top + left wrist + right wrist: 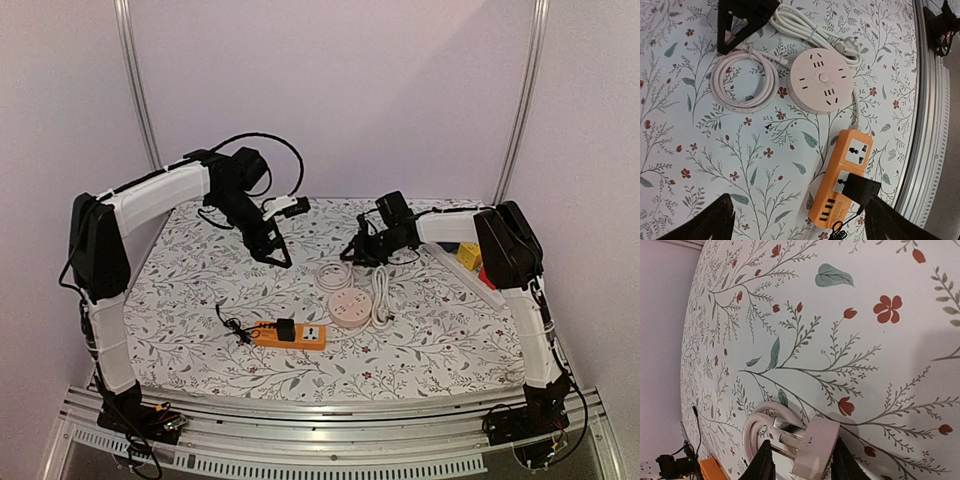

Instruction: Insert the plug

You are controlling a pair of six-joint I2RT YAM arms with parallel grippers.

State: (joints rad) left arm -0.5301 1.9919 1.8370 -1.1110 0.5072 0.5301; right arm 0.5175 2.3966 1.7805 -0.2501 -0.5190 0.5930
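Observation:
My right gripper (355, 252) is shut on a pale pink plug (815, 447), prongs (787, 432) sticking out sideways, low over the table by a white coiled cable (333, 275). In the right wrist view the gripper (802, 462) has a finger on each side of the plug. The round pink socket hub (349, 308) lies just in front of it and also shows in the left wrist view (821, 82). My left gripper (275, 250) is open and empty, raised above the table; in its own view (800, 225) it looks down on the hub.
An orange power strip (290, 334) with a black adapter (860, 189) plugged in lies at the front centre. A bundled white cord (381, 295) lies right of the hub. Yellow and red items (470, 258) sit at the right edge.

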